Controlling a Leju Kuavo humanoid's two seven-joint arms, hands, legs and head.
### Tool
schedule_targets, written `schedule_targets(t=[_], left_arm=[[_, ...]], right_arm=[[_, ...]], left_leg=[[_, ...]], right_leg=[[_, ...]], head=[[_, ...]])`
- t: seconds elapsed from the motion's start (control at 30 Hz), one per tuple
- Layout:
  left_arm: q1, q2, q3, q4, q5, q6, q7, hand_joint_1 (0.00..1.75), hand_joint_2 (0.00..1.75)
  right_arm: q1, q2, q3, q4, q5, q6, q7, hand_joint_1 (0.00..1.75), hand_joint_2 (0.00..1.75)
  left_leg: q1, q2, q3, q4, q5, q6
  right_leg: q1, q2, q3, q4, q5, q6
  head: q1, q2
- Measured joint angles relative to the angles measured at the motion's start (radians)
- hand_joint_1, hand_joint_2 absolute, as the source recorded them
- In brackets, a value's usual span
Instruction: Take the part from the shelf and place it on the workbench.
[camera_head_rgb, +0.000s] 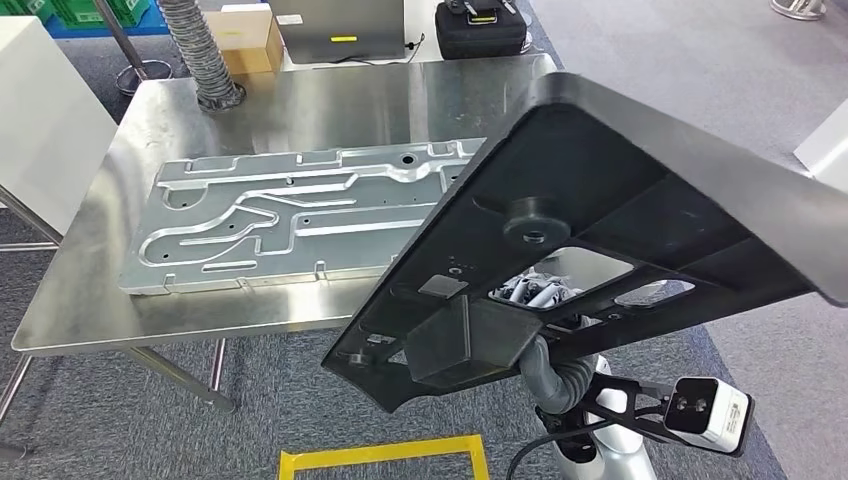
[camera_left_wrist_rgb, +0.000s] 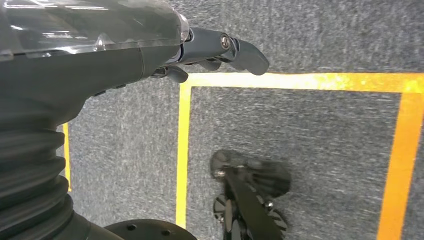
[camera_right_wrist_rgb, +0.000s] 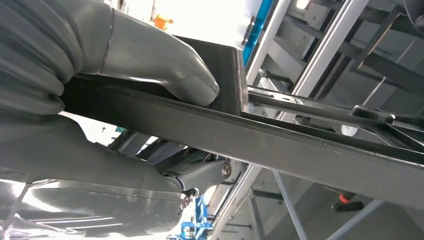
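While tilted, black part (camera_right_wrist_rgb: 280, 145) clamped between thumb, fingers (camera_right_wrist_rgb: 200, 175)

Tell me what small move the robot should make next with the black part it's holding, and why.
Probably carry the black part forward and lower it onto bare workbench: the right hand grips its edge, and it hangs tilted above the table's near edge, overlapping the grey plate.
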Motion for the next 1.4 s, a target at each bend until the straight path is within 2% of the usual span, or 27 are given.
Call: schedule_targets(t=[0.03,0.07,0.1,0.17,0.23,0.3,0.37,0.4,0.43,0.47,0.53,0.57,0.6,0.67,0.77,0.8,0.87,0.9,0.93,0.97,1.03,1.07,1.13,1.23,1.3,1.37,1.4], left_arm=[[0.0,0.001,0.0,0.0,0.0,0.0,0.0,0.0,1.75],[-0.001,0.001,0.0,0.0,0.0,0.0,-0.001,0.0,1.75],[-0.001,0.001,0.001,0.0,0.0,0.0,0.0,0.0,1.75],[0.0,0.002,0.002,0.0,0.0,0.001,0.001,0.0,1.75],[0.0,0.002,0.006,0.0,0.0,0.001,0.002,0.0,1.75],[-0.002,0.003,0.013,0.0,0.0,0.004,0.0,0.0,1.75],[-0.004,0.003,0.02,0.0,0.0,0.008,-0.007,0.0,1.75],[-0.003,0.003,0.025,0.0,0.0,0.01,-0.012,0.0,1.75],[-0.002,0.003,0.029,0.0,0.0,0.012,-0.017,0.0,1.75],[0.0,0.003,0.034,0.0,0.0,0.012,-0.021,0.0,1.75],[0.001,0.001,0.042,0.0,0.0,0.012,-0.028,0.0,1.75],[0.0,0.0,0.044,0.0,0.0,0.011,-0.03,0.0,1.75],[0.001,-0.001,0.044,0.0,0.0,0.009,-0.031,0.0,1.75],[0.005,-0.002,0.044,0.0,0.0,0.006,-0.032,0.0,1.75],[0.005,0.0,0.044,0.0,0.0,0.004,-0.032,0.0,1.75],[0.003,0.001,0.044,0.0,0.0,0.003,-0.031,0.0,1.75],[0.002,0.0,0.043,0.0,0.0,0.001,-0.031,0.0,1.75],[0.003,0.0,0.042,0.0,0.0,0.001,-0.032,0.0,1.75],[0.003,0.0,0.041,0.0,0.0,0.0,-0.032,0.0,1.75],[0.003,0.0,0.04,0.0,0.0,-0.002,-0.034,0.0,1.75],[0.001,0.002,0.039,0.0,-0.001,-0.005,-0.038,0.0,1.75],[-0.001,0.003,0.038,0.0,-0.001,-0.006,-0.04,0.0,1.75],[-0.005,0.004,0.035,0.0,-0.001,-0.007,-0.042,0.0,1.75],[-0.01,0.004,0.025,0.0,-0.001,-0.008,-0.042,0.0,1.75],[-0.012,0.002,0.02,0.0,-0.001,-0.007,-0.042,0.0,1.75],[-0.012,0.002,0.016,0.0,-0.001,-0.006,-0.042,0.0,1.75],[-0.012,0.002,0.015,0.0,0.0,-0.006,-0.042,0.0,1.75]], right_arm=[[-0.006,0.0,-0.002,0.002,-0.002,-0.003,0.0,1.75,1.75],[-0.013,0.001,-0.006,0.005,-0.003,-0.008,0.0,1.75,1.75],[-0.02,0.001,-0.009,0.008,-0.005,-0.014,0.0,1.75,1.75],[-0.033,0.002,-0.021,0.016,-0.012,-0.028,0.001,1.75,1.75],[-0.054,0.001,-0.038,0.035,-0.021,-0.052,0.004,1.75,1.75],[-0.088,0.001,-0.065,0.07,-0.034,-0.094,0.021,1.75,1.75],[-0.119,-0.001,-0.108,0.129,-0.05,-0.153,0.045,1.75,1.75],[-0.133,-0.004,-0.135,0.167,-0.052,-0.193,0.057,1.75,1.75],[-0.148,-0.008,-0.166,0.21,-0.044,-0.242,0.07,1.75,1.75],[-0.168,-0.014,-0.201,0.257,-0.024,-0.312,0.081,1.75,1.75],[-0.215,-0.035,-0.275,0.348,0.046,-0.482,0.09,1.75,1.75],[-0.24,-0.049,-0.313,0.39,0.09,-0.57,0.089,1.75,1.75],[-0.263,-0.065,-0.35,0.426,0.138,-0.65,0.086,1.75,1.75],[-0.301,-0.095,-0.413,0.479,0.228,-0.776,0.084,1.75,1.75],[-0.342,-0.125,-0.466,0.52,0.404,-0.941,0.099,1.75,1.75],[-0.357,-0.132,-0.471,0.529,0.475,-0.997,0.111,1.75,1.75],[-0.39,-0.146,-0.471,0.551,0.619,-1.092,0.138,1.75,1.75],[-0.406,-0.153,-0.467,0.564,0.693,-1.134,0.155,1.75,1.75],[-0.423,-0.16,-0.459,0.58,0.768,-1.172,0.173,1.75,1.75],[-0.44,-0.166,-0.448,0.598,0.844,-1.206,0.193,1.75,1.75],[-0.479,-0.177,-0.417,0.634,1.0,-1.256,0.236,1.75,1.75],[-0.499,-0.18,-0.401,0.651,1.072,-1.271,0.257,1.75,1.75],[-0.541,-0.185,-0.366,0.691,1.21,-1.287,0.295,1.75,1.75],[-0.597,-0.187,-0.313,0.739,1.34,-1.291,0.331,1.75,1.75],[-0.637,-0.186,-0.286,0.764,1.383,-1.291,0.341,1.75,1.75],[-0.688,-0.185,-0.258,0.803,1.392,-1.287,0.348,1.75,1.75],[-0.713,-0.185,-0.241,0.827,1.388,-1.278,0.35,1.75,1.75]], left_leg=[[0.001,0.0,0.017,-0.059,0.037,-0.001],[0.0,0.0,0.031,-0.106,0.056,0.002],[-0.002,0.0,0.037,-0.133,0.064,0.009],[-0.006,0.0,0.041,-0.145,0.056,0.029],[-0.003,-0.001,0.047,-0.148,0.061,0.043],[-0.001,0.001,0.056,-0.154,0.059,0.053],[-0.002,0.001,0.06,-0.155,0.054,0.059],[-0.002,0.001,0.062,-0.154,0.051,0.061],[-0.002,-0.001,0.066,-0.154,0.048,0.061],[-0.003,-0.002,0.07,-0.154,0.045,0.061],[-0.004,-0.007,0.08,-0.155,0.039,0.06],[-0.006,-0.011,0.083,-0.155,0.037,0.058],[-0.007,-0.014,0.083,-0.155,0.035,0.054],[-0.009,-0.017,0.083,-0.159,0.033,0.044],[-0.011,-0.012,0.076,-0.133,0.008,0.029],[-0.011,-0.01,0.055,-0.088,-0.017,0.025],[-0.008,-0.006,-0.014,0.046,-0.073,0.02],[-0.007,-0.005,-0.046,0.101,-0.086,0.018],[-0.007,-0.004,-0.063,0.121,-0.08,0.018],[-0.008,-0.004,-0.061,0.101,-0.053,0.019],[-0.01,-0.004,-0.009,-0.029,0.026,0.029],[-0.011,-0.003,0.02,-0.093,0.052,0.034],[-0.016,-0.003,0.048,-0.154,0.067,0.043],[-0.014,-0.003,0.051,-0.165,0.072,0.055],[-0.009,-0.004,0.055,-0.174,0.077,0.063],[-0.008,-0.004,0.054,-0.174,0.077,0.065],[-0.008,-0.003,0.055,-0.174,0.076,0.065]], right_leg=[[0.0,0.0,0.006,0.003,-0.008,0.005],[0.0,0.001,0.008,0.007,-0.014,0.01],[0.001,0.001,0.008,0.01,-0.02,0.015],[0.003,0.002,0.006,0.012,-0.027,0.026],[0.001,0.001,0.006,0.025,-0.04,0.039],[-0.003,0.001,-0.034,0.106,-0.078,0.051],[-0.007,0.001,-0.117,0.243,-0.124,0.059],[-0.008,0.001,-0.152,0.29,-0.129,0.062],[-0.01,0.0,-0.17,0.302,-0.114,0.062],[-0.01,0.0,-0.167,0.271,-0.079,0.061],[-0.008,-0.001,-0.116,0.132,0.007,0.051],[-0.005,-0.002,-0.092,0.07,0.035,0.045],[-0.002,-0.003,-0.078,0.033,0.047,0.039],[0.002,-0.004,-0.074,0.014,0.048,0.032],[-0.01,-0.003,-0.059,-0.005,0.051,0.021],[-0.013,-0.003,-0.054,-0.01,0.051,0.017],[-0.011,-0.002,-0.05,-0.01,0.048,0.012],[-0.009,-0.001,-0.05,-0.009,0.046,0.01],[-0.008,0.001,-0.049,-0.006,0.044,0.009],[-0.007,0.003,-0.048,-0.004,0.041,0.01],[-0.005,0.006,-0.043,0.002,0.033,0.012],[-0.002,0.008,-0.042,0.005,0.03,0.014],[-0.001,0.011,-0.043,0.008,0.027,0.022],[-0.003,0.011,-0.047,0.013,0.023,0.038],[-0.005,0.008,-0.075,0.073,-0.015,0.047],[-0.011,0.006,-0.141,0.208,-0.076,0.056],[-0.014,0.005,-0.174,0.27,-0.095,0.06]], head=[[0.0,0.0],[0.0,0.0],[0.0,0.0],[0.0,0.0],[0.0,0.0],[0.0,0.0],[0.0,0.0],[0.0,0.0],[0.0,0.0],[0.0,0.0],[0.0,0.0],[0.0,0.0],[0.0,0.0],[0.0,0.0],[0.0,0.0],[0.0,0.0],[0.0,0.0],[0.0,0.0],[0.0,0.0],[0.0,0.0],[0.0,0.0],[0.0,0.0],[0.0,0.0],[0.0,0.0],[0.0,0.0],[0.0,0.0],[0.0,0.0]])
